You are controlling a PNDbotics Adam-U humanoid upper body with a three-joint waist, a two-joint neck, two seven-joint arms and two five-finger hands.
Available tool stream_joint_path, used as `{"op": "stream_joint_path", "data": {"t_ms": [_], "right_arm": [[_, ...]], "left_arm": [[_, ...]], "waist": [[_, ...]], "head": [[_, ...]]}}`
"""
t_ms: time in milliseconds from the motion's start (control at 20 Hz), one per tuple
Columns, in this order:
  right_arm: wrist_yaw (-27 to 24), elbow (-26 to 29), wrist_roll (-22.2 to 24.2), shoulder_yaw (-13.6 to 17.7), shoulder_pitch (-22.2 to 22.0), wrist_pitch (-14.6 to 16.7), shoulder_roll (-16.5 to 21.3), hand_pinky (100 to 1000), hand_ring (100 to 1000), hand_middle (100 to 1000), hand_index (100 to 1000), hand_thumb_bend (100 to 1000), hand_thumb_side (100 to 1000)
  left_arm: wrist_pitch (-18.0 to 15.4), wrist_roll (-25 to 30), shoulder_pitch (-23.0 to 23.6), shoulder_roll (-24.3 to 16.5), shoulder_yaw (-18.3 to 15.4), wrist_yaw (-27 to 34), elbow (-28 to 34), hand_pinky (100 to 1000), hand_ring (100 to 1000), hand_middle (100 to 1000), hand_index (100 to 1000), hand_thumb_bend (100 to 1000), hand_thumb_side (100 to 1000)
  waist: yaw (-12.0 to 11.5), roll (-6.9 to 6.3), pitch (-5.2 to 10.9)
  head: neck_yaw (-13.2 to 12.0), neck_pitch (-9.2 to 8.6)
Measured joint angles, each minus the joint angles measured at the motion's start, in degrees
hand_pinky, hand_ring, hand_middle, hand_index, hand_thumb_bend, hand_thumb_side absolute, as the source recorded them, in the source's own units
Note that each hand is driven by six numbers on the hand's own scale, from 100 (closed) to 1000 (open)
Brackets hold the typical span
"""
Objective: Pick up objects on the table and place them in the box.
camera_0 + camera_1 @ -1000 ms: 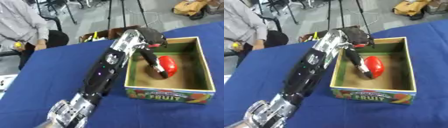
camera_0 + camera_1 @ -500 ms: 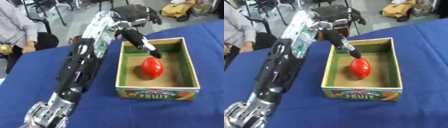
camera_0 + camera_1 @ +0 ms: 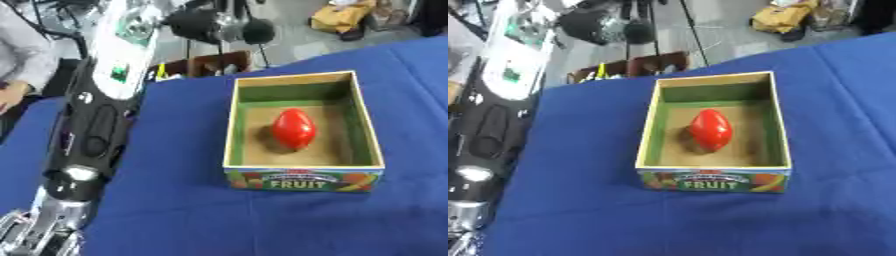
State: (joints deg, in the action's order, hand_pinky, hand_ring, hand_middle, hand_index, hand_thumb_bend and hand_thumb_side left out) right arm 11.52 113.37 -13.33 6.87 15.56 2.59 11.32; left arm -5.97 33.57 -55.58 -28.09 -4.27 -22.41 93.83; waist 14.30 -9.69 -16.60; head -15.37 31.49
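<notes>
Nearest us, the blue table (image 3: pixel 192 210) carries the box (image 3: pixel 304 179) marked FRUIT. Inside it we see a red object (image 3: pixel 294 128) lying on the box floor, touched by nothing. Farther off, our left robot hand (image 3: pixel 216 26) is raised beyond the box's far edge; we cannot tell its fingers' state.

deep blue cloth (image 3: pixel 184 210) covers the table. at centre, the box (image 3: pixel 303 178) shows tan rims, green inner walls, a sandy floor and a front panel printed with fruit pictures and white "fruit" lettering. inside, a glossy red object (image 3: pixel 293 128). at nine o'clock, the black-and-silver arm (image 3: pixel 96 130).
</notes>
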Motion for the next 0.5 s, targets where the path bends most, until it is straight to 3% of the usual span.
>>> {"op": "stream_joint_path", "data": {"t_ms": [50, 100, 150, 300, 450, 500], "right_arm": [[0.00, 0.00, -0.21, 0.18, -0.05, 0.02, 0.02, 227, 100, 235, 430, 143, 693], [0.00, 0.00, -0.45, 0.35, -0.22, 0.01, 0.11, 227, 100, 235, 430, 142, 693], [0.00, 0.00, -0.73, 0.56, -0.43, 0.06, 0.21, 228, 100, 237, 431, 136, 696], [0.00, 0.00, -1.83, 1.22, -0.50, 0.28, 0.47, 229, 100, 239, 432, 129, 700], [-0.01, 0.00, -2.94, 1.69, -0.50, 0.66, 0.56, 231, 103, 242, 433, 135, 700], [-0.02, 0.00, -3.28, 1.86, -0.50, 0.80, 0.59, 231, 103, 242, 433, 115, 703]], "left_arm": [[1.44, -1.84, 1.29, -0.99, -0.77, 1.88, 1.15, 319, 506, 611, 833, 687, 1000], [2.87, -4.17, 2.79, -1.97, -1.64, 3.65, 2.21, 314, 504, 609, 832, 661, 1000], [4.18, -6.89, 4.44, -2.95, -2.48, 5.41, 3.35, 307, 504, 607, 831, 550, 1000], [6.77, -16.57, 10.35, -5.70, -4.30, 11.30, 7.13, 337, 520, 620, 838, 438, 1000], [5.85, -27.16, 17.48, -7.77, -4.79, 17.38, 11.21, 341, 519, 612, 825, 261, 1000], [4.99, -30.50, 19.82, -8.08, -4.79, 19.23, 12.50, 344, 520, 611, 823, 258, 1000]], "waist": [[-0.56, 0.24, 0.09], [-1.13, 0.52, 0.18], [-1.69, 0.86, 0.25], [-3.01, 1.98, 0.42], [-4.23, 2.88, 0.42], [-4.56, 3.23, 0.42]], "head": [[0.36, 0.23], [0.65, 0.39], [0.88, 0.68], [1.48, 1.19], [2.18, 1.23], [2.40, 1.23]]}}
